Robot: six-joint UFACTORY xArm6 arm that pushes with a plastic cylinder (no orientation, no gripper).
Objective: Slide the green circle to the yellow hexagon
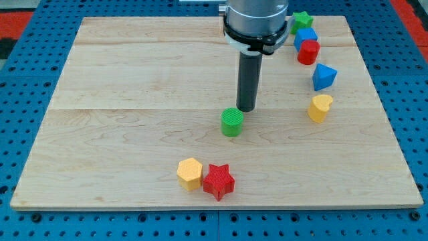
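The green circle sits on the wooden board near its middle. The yellow hexagon lies toward the view's bottom, left of and below the circle, touching a red star on its right. My tip rests on the board just above and to the right of the green circle, very close to it or touching it.
Along the view's right side stand a green star, a blue block, a red cylinder, a blue block and a yellow block. A blue pegboard surrounds the board.
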